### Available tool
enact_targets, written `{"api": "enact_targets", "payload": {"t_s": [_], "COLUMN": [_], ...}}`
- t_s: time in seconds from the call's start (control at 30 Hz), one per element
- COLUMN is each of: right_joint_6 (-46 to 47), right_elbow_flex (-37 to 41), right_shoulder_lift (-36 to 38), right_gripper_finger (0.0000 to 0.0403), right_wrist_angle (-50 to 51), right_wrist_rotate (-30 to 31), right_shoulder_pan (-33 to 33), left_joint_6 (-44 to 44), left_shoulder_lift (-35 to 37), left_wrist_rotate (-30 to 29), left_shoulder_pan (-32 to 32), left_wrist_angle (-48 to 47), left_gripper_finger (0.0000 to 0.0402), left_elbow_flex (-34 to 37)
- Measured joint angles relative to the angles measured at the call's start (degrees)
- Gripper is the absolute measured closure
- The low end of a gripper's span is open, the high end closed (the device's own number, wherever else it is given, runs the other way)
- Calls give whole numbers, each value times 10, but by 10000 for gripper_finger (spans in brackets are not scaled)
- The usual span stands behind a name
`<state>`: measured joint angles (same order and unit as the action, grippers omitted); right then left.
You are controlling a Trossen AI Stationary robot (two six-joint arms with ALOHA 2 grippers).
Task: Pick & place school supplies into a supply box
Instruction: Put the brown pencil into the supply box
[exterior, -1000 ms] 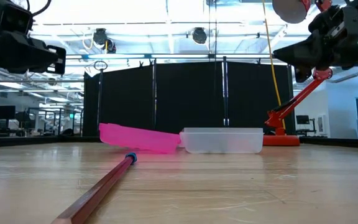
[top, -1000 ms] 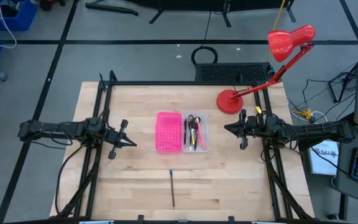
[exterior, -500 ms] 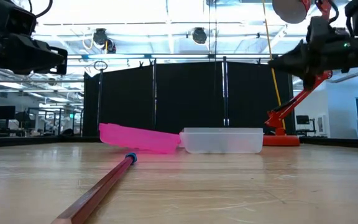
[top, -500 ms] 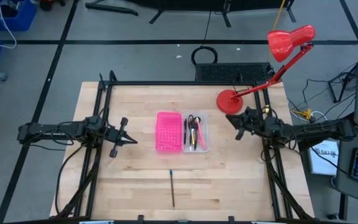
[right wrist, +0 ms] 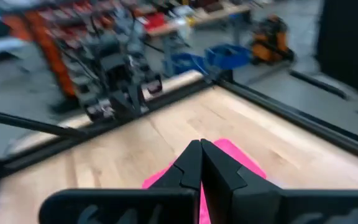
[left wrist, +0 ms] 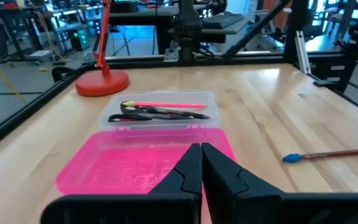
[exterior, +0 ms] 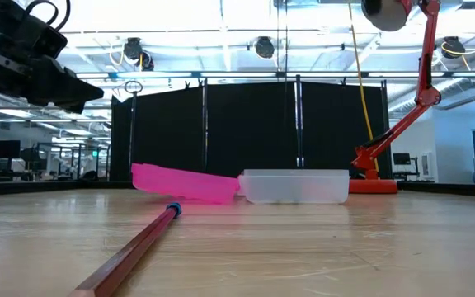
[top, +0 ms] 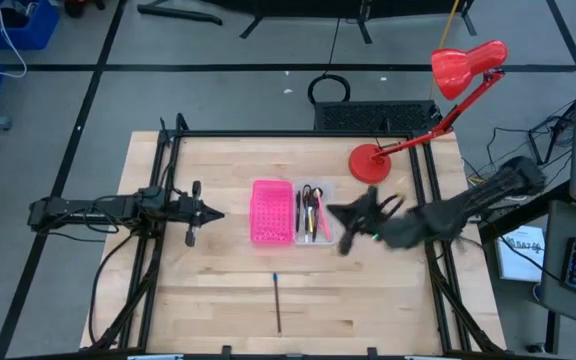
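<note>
The right gripper (top: 343, 226), which hung back by the red lamp (top: 370, 163) a moment ago, has swung in fast and now sits just beside the supply box (top: 314, 213), its jaws pressed together and empty. The left gripper (top: 208, 213) waits on the far side of the pink panel (top: 271, 211), jaws also shut. Pens and scissors (left wrist: 157, 112) already lie in the box; one brown pencil (top: 277, 303) with a blue tip lies alone on the bench (top: 368, 290), well apart. I'd guess that pencil is the last job left.
</note>
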<state>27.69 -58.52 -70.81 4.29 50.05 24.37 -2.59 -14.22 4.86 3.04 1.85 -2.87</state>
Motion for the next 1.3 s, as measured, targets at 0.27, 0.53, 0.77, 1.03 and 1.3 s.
{"api": "enact_targets", "payload": {"t_s": [0.27, 0.53, 0.77, 1.03, 1.3], "right_joint_6": [198, 482, 457, 489, 544], "right_elbow_flex": [-403, -633, -635, -636, -632], "right_shoulder_lift": [-297, -518, -616, -642, -643], "right_gripper_finger": [403, 403, 398, 316, 213], "right_wrist_angle": [280, 554, 562, 519, 514], "right_wrist_rotate": [24, -198, -337, -422, -426], "right_shoulder_pan": [27, -28, -49, -53, -55], "left_joint_6": [27, 14, -18, -44, -42], "left_shoulder_lift": [0, 0, 0, 0, 0], "left_wrist_rotate": [-9, -11, -64, -80, -79], "left_shoulder_pan": [0, 0, 0, 0, 0], "left_wrist_angle": [39, 27, 29, 31, 31], "left_gripper_finger": [372, 371, 371, 371, 371], "left_elbow_flex": [0, 0, 0, 0, 0]}}
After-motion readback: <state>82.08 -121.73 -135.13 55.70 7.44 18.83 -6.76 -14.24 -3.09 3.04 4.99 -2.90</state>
